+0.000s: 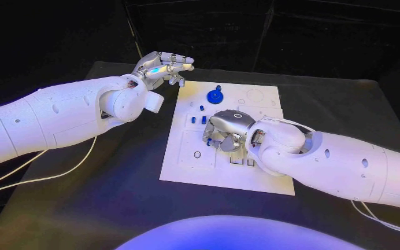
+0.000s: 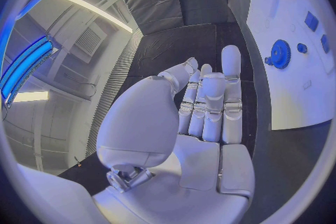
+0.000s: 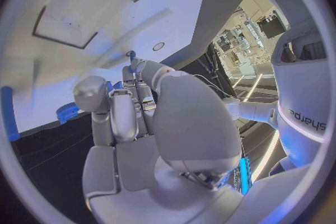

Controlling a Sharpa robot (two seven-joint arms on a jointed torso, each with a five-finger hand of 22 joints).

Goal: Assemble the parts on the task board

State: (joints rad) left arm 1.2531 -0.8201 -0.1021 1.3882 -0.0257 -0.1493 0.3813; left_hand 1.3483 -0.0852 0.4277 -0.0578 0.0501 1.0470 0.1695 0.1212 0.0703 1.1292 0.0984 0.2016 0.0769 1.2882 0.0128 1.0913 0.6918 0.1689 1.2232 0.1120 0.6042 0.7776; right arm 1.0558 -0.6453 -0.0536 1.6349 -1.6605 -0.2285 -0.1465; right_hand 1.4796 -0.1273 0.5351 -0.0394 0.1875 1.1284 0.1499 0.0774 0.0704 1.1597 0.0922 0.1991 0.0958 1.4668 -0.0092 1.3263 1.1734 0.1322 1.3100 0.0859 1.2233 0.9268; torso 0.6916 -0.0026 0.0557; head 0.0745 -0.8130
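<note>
Head view: the task board (image 1: 188, 163) is lying in the middle of the table (image 1: 92, 203), with its long axis running away from the robot. The right hand (image 1: 226, 131) is hovering palm-down over the board's middle, fingers curling downward toward the surface. Whether it is holding a part cannot be told, since the fingertips are hidden beneath the hand. A blue gear (image 1: 215, 95) is lying on the far portion of the board, just beyond the right hand, and small blue parts (image 1: 196, 120) are standing just beside that hand on its left. The left hand (image 1: 163, 68) is sitting off the board's far left corner, raised, fingers loosely curled and holding nothing.

Left wrist view: the left hand (image 2: 203, 106) is showing fingers extended together with nothing between them. The blue gear (image 2: 280, 54) is lying on the board (image 2: 294, 101), well apart from these fingers.

Right wrist view: the right hand (image 3: 140, 106) is reaching toward the board (image 3: 63, 56); a small blue part (image 3: 131, 54) is showing at the fingertips, though contact cannot be confirmed.

Judgement: the right hand is nearer to the parts.
</note>
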